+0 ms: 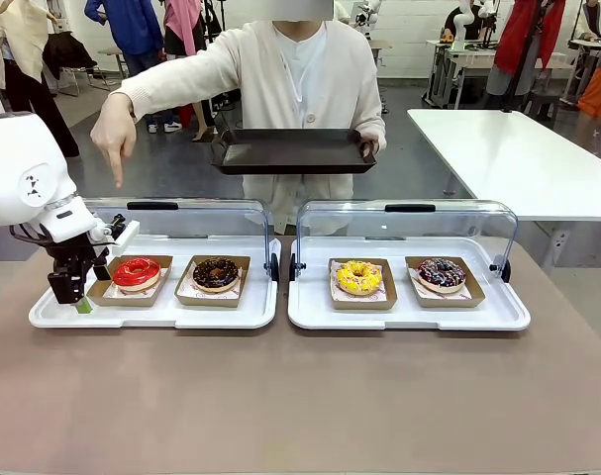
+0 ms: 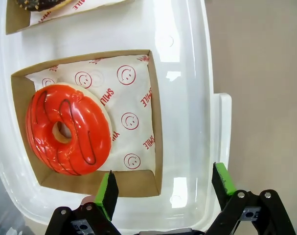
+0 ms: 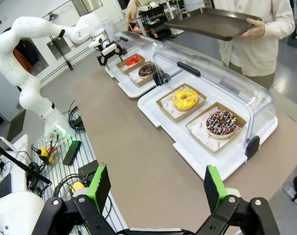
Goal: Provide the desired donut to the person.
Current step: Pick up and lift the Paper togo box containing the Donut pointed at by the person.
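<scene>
Left hand (image 1: pixel 82 302) (image 2: pixel 165 183): points straight down from a bent wrist, stands wide open, holds nothing. Hangs low at the end of the white tray (image 1: pixel 151 315), one green pad (image 2: pixel 107 188) over a corner of the cardboard tray (image 2: pixel 155 122), the other out by the white tray's rim. Red donut (image 1: pixel 137 271) (image 2: pixel 67 129) just beside the hand, on smiley-printed paper, untouched. Farther out on the same side: chocolate donut (image 1: pixel 216 273). Above and beyond the hand: the person's hand (image 1: pixel 114 134), forefinger aimed down, and a dark tray (image 1: pixel 292 150) held level before the person (image 1: pixel 300 79). Right hand (image 3: pixel 155 183): hangs high over the worktop (image 3: pixel 138 161), well apart from the trays, wide open, empty.
</scene>
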### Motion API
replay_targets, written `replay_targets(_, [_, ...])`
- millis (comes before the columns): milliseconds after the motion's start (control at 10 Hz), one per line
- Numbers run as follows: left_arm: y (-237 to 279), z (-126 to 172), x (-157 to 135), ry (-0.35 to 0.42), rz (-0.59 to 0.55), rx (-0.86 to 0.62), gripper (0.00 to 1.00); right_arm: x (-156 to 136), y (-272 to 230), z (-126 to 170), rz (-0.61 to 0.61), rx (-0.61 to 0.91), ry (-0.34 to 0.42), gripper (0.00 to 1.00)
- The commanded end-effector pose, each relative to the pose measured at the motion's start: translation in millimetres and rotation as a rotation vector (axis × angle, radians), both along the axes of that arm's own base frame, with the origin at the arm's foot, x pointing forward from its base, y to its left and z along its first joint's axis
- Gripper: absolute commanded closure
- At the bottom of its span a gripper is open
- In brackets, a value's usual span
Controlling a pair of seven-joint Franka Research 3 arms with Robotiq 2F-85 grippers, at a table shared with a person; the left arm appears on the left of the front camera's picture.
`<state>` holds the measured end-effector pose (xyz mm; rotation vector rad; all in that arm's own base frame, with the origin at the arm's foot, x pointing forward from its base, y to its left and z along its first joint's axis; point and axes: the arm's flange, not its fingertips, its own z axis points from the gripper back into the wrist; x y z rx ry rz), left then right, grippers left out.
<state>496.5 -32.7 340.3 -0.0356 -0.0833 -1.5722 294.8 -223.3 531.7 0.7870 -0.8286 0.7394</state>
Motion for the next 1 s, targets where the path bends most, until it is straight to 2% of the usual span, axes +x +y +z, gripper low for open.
replay_targets(0, [2,-5,11,-0.007,0.004,-0.014,0.00,1,0,-1,0.007,0.014,-0.016,0.00])
replay_targets(400, [1,-13,19,0.008,0.008,-0.011,0.00,1,0,-1,0.007,0.014,-0.016,0.00])
replay_targets(600, [0,-17,21,0.013,0.005,-0.007,0.16,1,0,-1,0.007,0.014,-0.016,0.00])
replay_targets(700, [-1,-17,21,0.010,0.002,-0.008,0.59,1,0,-1,0.007,0.014,-0.016,0.00])
replay_targets(800, [0,-17,21,0.010,0.001,-0.009,0.70,1,0,-1,0.007,0.014,-0.016,0.00])
replay_targets(900, [0,-16,21,0.008,0.000,-0.009,1.00,1,0,-1,0.007,0.014,-0.016,0.00])
